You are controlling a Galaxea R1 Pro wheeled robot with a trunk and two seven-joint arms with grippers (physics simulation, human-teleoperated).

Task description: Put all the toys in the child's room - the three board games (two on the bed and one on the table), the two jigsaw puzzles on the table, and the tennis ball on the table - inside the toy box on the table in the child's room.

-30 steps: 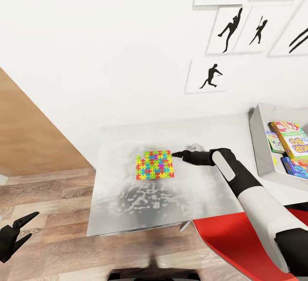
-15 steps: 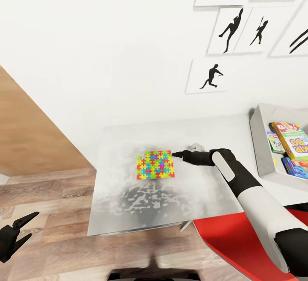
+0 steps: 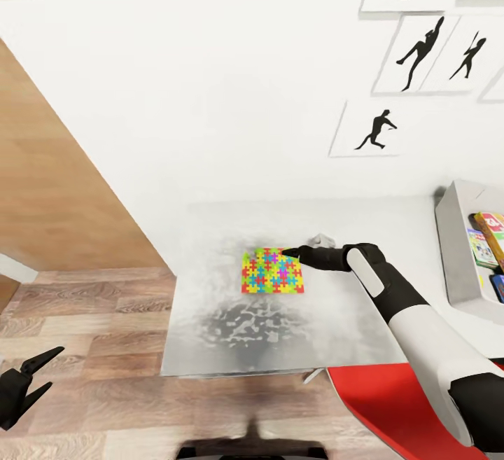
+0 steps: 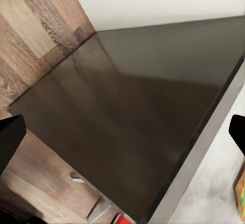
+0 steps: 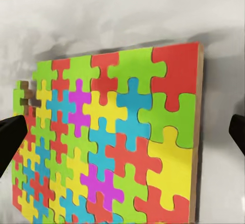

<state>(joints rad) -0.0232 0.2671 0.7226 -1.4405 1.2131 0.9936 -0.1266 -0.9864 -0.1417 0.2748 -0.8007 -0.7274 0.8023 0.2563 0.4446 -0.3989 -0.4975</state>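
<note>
Grab step: right claw (image 3: 289, 253) spread at jigsaw puzzle (image 3: 272, 271) edge on bench (image 3: 210, 320); next, straddle and pinch.

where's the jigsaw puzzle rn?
In the head view the jigsaw puzzle lies flat on the table, mid-top, with the right gripper at its far right corner; the toy box sits well to its right.

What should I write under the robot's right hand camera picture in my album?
Open right gripper poised over a colourful jigsaw puzzle lying on the grey table.
</note>
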